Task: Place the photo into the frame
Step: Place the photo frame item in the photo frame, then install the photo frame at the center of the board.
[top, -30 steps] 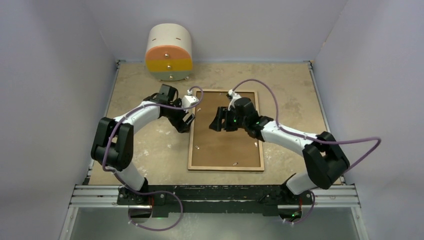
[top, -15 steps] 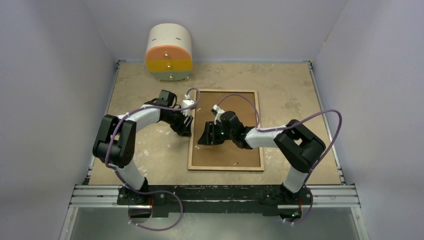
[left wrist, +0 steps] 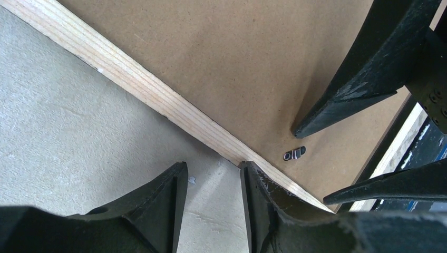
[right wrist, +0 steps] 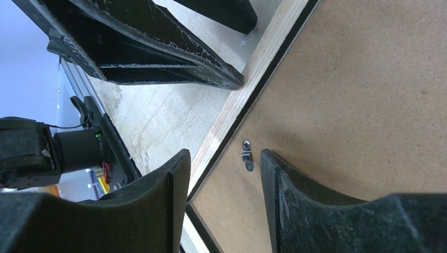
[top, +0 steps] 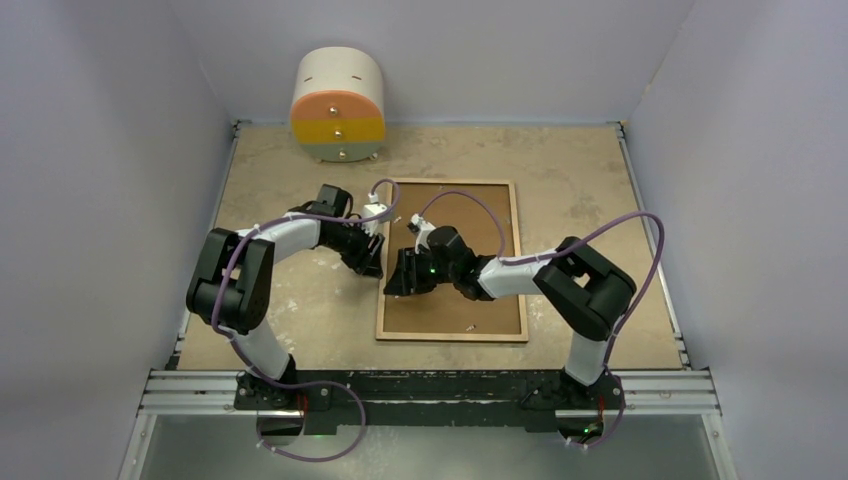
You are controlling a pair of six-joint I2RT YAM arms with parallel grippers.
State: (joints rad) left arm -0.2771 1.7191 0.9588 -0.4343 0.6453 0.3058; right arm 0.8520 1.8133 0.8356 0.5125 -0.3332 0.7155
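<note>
Looks to be the clip stage on the back of the frame (top: pixel 452 337), laid face down mid-bench (top: pixel 300 310), light wood rim up, brown backing board (top: pixel 450 300) seated inside. No sighting of the photo in any view; perhaps under the board, perhaps not, cannot tell. Over the frame's left edge, both sets of fingers close together. Right gripper (right wrist: pixel 221 158) parted moderately, gripping nothing, straddling a small metal turn clip (right wrist: pixel 246 155) just inside the rim, nearer one fingertip than the other. Left gripper (left wrist: pixel 213 182) parted narrowly, also empty, hovering over bare bench just outside the rim, one tip at the wood edge; touching or just short, cannot tell. Whether to swing the clip out to free the board or in to lock it: hard to judge from here. Next move, most likely: lower the right fingers to bring one tip against the clip's side, then swivel it about its pivot with a small, flat push, without digging into the board. Calls too for bracing the rim with the left fingers, to guard against sliding of the frame across the bench.
</note>
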